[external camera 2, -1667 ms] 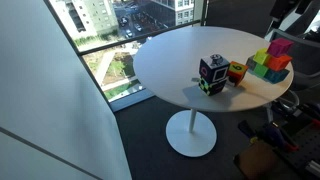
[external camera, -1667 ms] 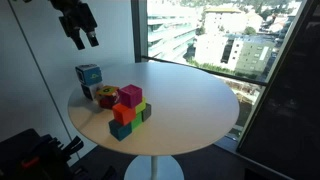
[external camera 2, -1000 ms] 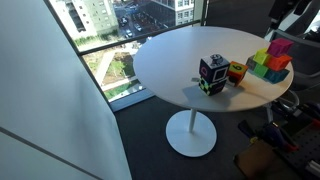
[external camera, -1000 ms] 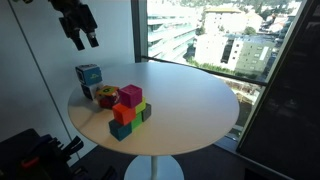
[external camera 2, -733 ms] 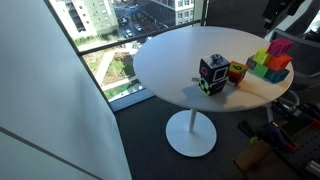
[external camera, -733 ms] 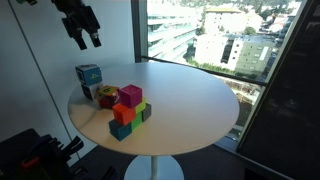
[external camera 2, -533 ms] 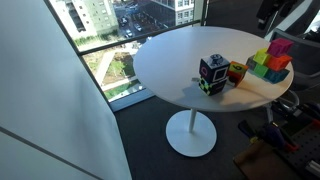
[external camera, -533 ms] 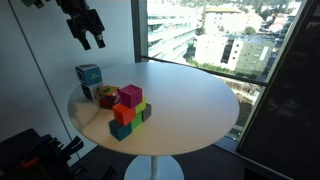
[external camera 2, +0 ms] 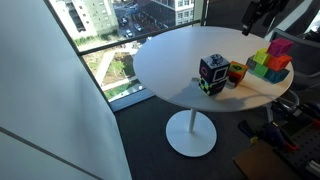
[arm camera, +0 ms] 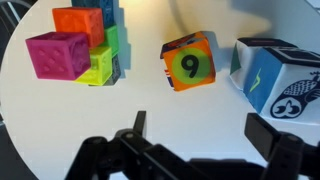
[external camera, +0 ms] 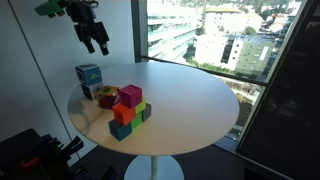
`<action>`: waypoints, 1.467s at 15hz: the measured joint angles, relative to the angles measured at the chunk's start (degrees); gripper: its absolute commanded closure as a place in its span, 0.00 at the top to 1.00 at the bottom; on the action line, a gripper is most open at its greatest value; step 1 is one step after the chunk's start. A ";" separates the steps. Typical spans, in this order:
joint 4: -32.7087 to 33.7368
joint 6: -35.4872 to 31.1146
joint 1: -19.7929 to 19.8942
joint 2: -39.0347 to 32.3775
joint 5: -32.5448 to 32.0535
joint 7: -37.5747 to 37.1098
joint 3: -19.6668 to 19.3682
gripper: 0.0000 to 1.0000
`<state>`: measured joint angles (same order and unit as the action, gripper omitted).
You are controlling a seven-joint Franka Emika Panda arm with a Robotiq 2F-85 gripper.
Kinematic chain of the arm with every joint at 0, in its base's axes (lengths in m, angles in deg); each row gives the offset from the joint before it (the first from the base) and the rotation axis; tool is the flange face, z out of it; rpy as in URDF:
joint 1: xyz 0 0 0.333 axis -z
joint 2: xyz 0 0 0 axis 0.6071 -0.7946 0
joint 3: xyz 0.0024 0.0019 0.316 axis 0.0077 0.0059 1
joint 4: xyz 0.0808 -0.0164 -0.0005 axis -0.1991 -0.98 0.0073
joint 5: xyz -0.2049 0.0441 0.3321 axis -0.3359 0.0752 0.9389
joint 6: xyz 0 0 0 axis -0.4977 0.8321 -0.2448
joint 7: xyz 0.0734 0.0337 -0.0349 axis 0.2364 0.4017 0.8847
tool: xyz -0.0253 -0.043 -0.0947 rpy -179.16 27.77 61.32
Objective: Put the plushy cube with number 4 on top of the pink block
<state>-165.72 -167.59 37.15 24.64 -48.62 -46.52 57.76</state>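
The plushy cube with number 4 (external camera: pixel 88 76) is teal-blue and stands on another plushy cube on the round white table (external camera: pixel 190 100) near its edge. It also shows in an exterior view (external camera 2: pixel 212 73) and at the right edge of the wrist view (arm camera: pixel 275 75). The pink block (external camera: pixel 130 96) sits on top of a cluster of small blocks; it also shows in an exterior view (external camera 2: pixel 280 48) and the wrist view (arm camera: pixel 60 52). My gripper (external camera: pixel 97 38) hangs high above the cubes, open and empty, in both exterior views (external camera 2: pixel 258 18). Its fingers (arm camera: pixel 205 128) frame bare table.
A smaller multicoloured cube with a 9 (arm camera: pixel 188 62) lies between the plushy cube and the cluster. An orange-red block (external camera: pixel 123 113) and green blocks (external camera 2: pixel 266 68) make up the cluster. A window with a city view stands behind the table.
My gripper has moved sideways high above the table, towards the cubes, and stays open. The cubes have not moved.
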 measured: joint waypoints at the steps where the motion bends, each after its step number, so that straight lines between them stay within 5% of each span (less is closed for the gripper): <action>1: 0.15 -0.44 -0.27 -0.56 0.68 -0.19 0.00 1.00; 22: 7.48 0.91 -5.88 -11.69 2.68 -12.49 6.21 1.00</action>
<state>-158.25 -166.68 31.27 12.94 -45.94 -59.01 63.97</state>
